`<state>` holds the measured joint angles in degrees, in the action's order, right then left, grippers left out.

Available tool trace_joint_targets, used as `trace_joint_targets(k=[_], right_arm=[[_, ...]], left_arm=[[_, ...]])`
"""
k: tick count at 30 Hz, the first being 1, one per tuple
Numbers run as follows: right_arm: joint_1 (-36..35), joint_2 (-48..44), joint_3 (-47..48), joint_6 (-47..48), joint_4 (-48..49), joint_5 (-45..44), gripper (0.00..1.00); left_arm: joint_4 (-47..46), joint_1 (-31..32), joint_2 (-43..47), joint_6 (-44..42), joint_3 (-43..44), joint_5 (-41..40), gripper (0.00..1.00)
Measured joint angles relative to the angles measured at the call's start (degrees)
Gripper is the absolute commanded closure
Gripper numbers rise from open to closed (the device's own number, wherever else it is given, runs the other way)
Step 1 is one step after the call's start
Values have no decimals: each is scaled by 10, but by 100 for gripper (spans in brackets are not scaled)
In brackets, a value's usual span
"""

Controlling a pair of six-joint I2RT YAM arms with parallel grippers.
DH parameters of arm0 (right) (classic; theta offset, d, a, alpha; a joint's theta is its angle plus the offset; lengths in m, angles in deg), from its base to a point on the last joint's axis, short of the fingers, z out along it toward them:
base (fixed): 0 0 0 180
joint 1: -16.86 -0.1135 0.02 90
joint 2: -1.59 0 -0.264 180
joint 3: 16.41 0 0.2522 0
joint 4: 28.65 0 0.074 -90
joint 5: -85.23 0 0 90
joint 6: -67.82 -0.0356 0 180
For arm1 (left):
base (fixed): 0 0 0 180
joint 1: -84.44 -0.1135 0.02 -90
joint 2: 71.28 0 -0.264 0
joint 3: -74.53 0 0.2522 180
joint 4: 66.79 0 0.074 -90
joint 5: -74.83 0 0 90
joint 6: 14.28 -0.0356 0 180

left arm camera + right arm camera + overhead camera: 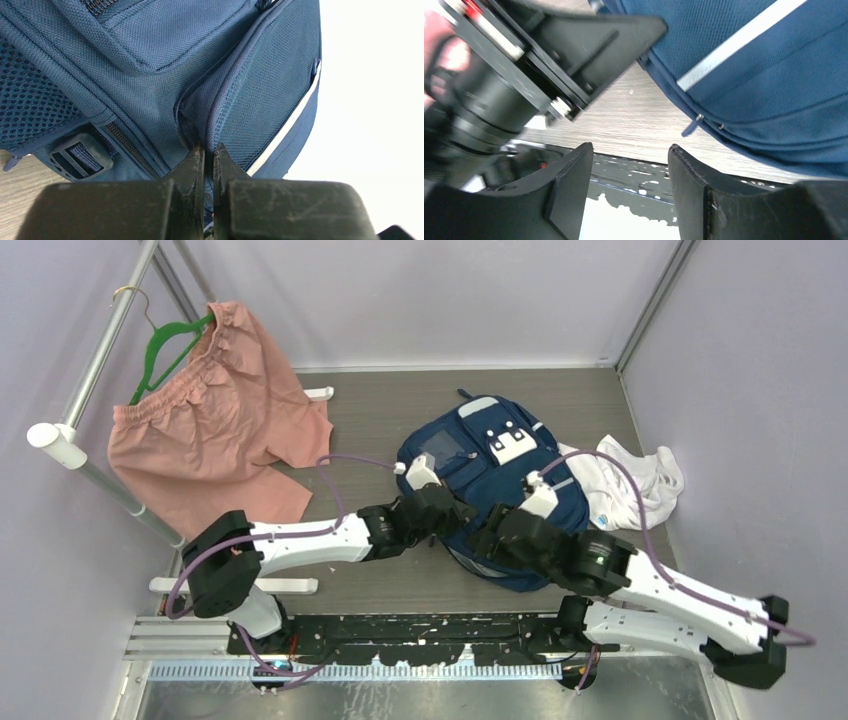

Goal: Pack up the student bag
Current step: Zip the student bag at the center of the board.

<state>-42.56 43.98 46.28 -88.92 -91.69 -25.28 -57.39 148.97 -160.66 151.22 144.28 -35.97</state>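
The student bag (455,452), navy with a white patch (512,445), lies on the wooden table at the middle. My left gripper (458,512) is at its near left side. In the left wrist view the left gripper (206,150) is shut on the bag's fabric (165,80) at a plain edge away from the mesh. My right gripper (492,536) hovers over the bag's near edge. It stands open (630,150) with nothing between its fingers, and the bag (774,75) with its white stripe and a zip pull (691,127) lies just beyond.
Pink shorts (215,415) hang from a green hanger (160,350) on a rack at the left. A white cloth (640,480) lies against the bag's right side. Walls enclose the table. The left arm's wrist (524,65) is close beside my right fingers.
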Motion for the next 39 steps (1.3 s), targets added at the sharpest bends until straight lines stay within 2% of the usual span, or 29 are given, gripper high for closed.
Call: trace_joint_targets(k=[3,6,10,21,33,38,39], right_arm=[[-71,51,12,-37,-32,-68,38],[-94,92,31,-66,-59,-115,42],[-105,96,30,-101,-79,-146,44],[-110,103,-41,-189,-75,-160,46],[-110,148,-42,-213,-58,-180,59],[-110,160,-50,-220,-55,-183,67],[-110,163,-51,-222,-56,-184,72]], left_arm=[[10,-11,-5,-16,17,19,100],[10,-17,-6,-26,18,35,100],[8,-25,-6,-33,17,56,100],[-11,-28,-6,-40,7,80,100],[-24,-31,-6,-40,3,95,100],[-27,-32,-6,-40,2,97,100],[-27,-32,-6,-40,2,97,100]])
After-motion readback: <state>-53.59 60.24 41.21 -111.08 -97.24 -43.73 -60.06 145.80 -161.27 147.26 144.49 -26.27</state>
